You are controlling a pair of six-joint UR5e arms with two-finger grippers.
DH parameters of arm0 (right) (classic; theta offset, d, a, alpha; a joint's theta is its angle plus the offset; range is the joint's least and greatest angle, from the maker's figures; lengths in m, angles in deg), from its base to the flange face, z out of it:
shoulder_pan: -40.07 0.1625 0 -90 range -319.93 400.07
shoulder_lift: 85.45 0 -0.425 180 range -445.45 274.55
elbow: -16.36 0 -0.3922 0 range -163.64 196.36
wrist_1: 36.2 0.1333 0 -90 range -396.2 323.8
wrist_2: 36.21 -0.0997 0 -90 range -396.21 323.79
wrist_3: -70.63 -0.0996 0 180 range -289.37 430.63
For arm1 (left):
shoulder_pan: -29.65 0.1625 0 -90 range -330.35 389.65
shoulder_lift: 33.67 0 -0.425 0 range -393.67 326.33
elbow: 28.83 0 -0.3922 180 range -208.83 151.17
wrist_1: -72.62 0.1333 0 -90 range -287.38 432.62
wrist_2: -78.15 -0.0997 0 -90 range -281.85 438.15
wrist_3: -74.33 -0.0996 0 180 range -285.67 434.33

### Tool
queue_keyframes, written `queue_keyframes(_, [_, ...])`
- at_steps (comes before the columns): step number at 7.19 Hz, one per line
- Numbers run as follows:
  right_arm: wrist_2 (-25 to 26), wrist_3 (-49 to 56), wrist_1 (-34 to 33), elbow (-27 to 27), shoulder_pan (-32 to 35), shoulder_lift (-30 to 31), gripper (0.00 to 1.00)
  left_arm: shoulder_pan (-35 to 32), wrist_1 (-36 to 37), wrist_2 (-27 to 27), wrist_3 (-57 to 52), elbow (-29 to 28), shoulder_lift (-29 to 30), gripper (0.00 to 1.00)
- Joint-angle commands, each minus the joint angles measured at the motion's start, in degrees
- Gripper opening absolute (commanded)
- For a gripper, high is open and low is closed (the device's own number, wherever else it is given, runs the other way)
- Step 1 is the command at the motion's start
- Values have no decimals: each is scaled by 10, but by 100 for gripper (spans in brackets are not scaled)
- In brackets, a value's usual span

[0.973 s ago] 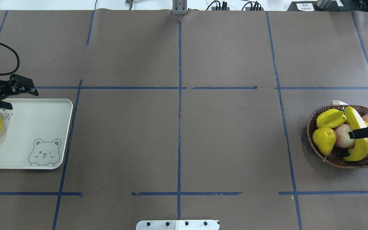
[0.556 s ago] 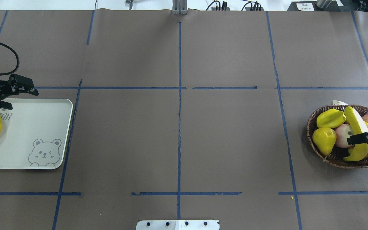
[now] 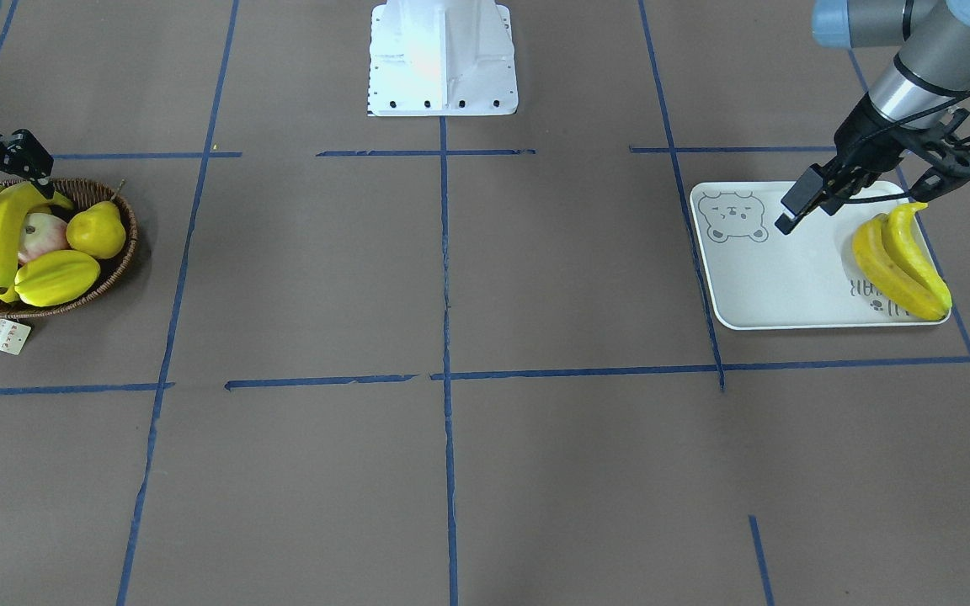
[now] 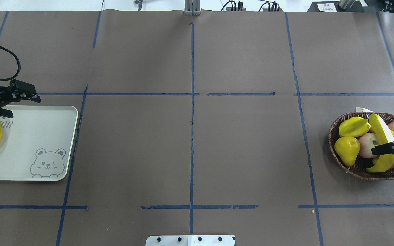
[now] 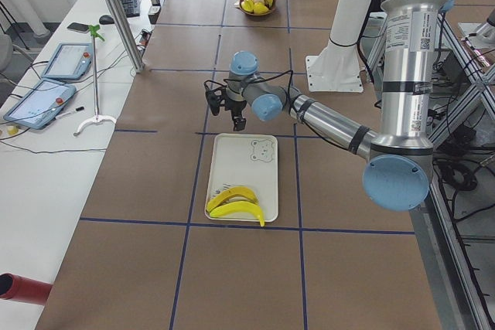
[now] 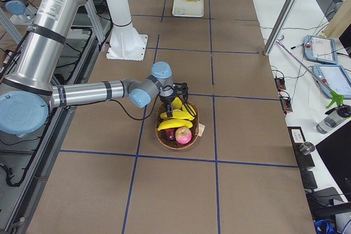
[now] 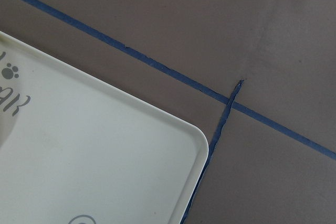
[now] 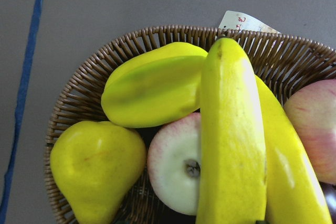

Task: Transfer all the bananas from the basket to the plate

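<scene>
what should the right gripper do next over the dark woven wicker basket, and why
Probably lower the right gripper a little and close it on the uppermost long curved yellow banana. It hangs, apparently open, directly over that banana, which lies on top of the other fruit in the dark-brown woven wicker basket. Only two bananas lie on the pale rectangular tray so far.

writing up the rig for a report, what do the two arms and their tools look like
Left arm and right arm: silver-grey tubes, pale blue joint caps, black bands; a white printed label on the left one. Left tool and right tool: black two-finger linkages; a black cable loops at the left wrist.
</scene>
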Motion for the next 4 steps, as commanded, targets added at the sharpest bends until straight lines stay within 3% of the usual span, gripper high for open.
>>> queue_keyframes(1, [1, 6, 0, 0, 1, 13, 85, 0, 0, -1, 0, -1, 0, 100])
queue_keyframes(4, [16, 5, 0, -3, -3, 11, 85, 1, 0, -1, 0, -1, 0, 100])
